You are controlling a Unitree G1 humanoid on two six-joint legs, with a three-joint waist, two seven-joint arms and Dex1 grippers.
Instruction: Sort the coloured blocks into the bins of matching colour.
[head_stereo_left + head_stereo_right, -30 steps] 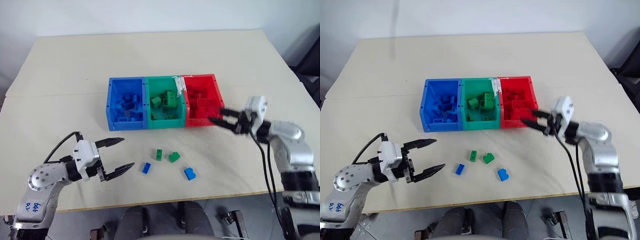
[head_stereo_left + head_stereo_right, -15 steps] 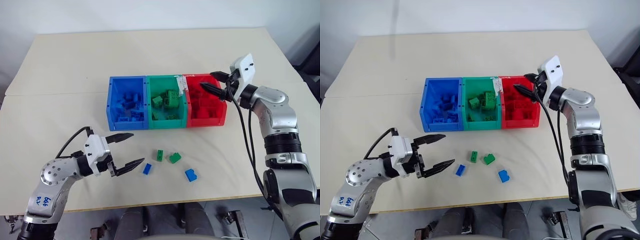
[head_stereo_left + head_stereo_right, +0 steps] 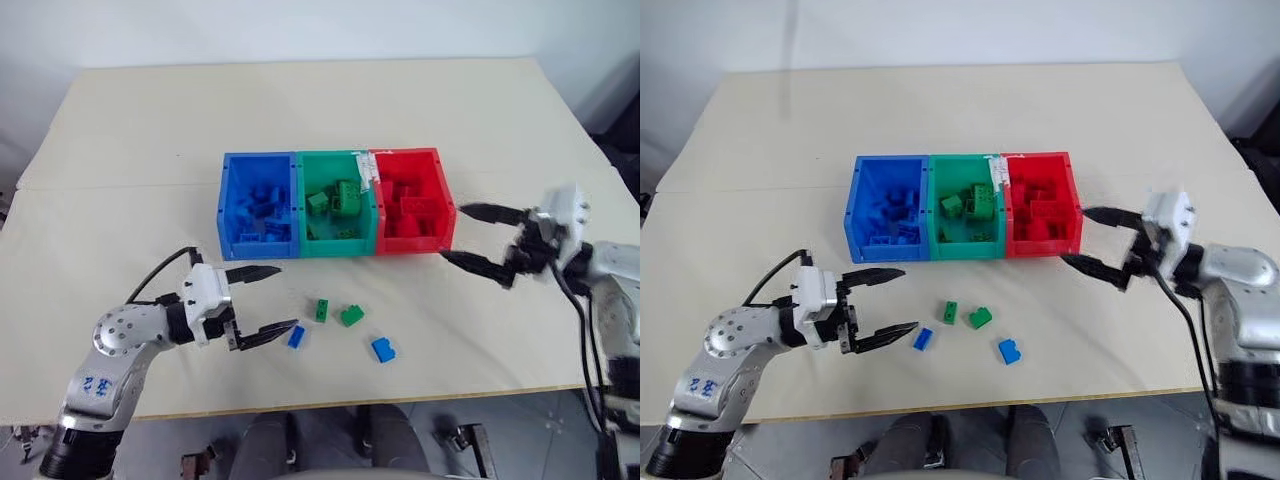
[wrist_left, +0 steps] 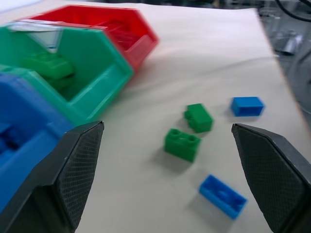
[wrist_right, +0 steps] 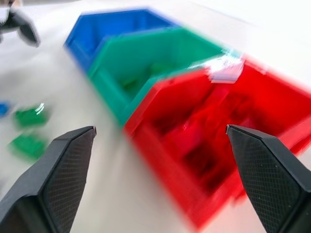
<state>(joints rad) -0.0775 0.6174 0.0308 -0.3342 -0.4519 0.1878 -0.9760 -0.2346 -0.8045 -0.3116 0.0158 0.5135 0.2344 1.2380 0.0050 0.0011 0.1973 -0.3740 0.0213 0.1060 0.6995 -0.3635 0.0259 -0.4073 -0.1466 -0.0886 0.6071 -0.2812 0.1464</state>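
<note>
Withdrawn from red bin [image 3: 447, 205], right gripper [image 3: 482, 240] now spread empty; left gripper [image 3: 262, 301] open beside blue brick [image 3: 296, 337] on table [image 3: 150, 130]. Next: close on it, carry to blue bin [image 3: 223, 205].

place: lab or test room | signs: bare beige table [image 3: 300, 110], plain white wall [image 3: 300, 30]

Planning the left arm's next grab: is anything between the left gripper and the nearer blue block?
Nothing visible. The open left gripper faces the blue block across bare table; the green blocks lie beyond it.
</note>
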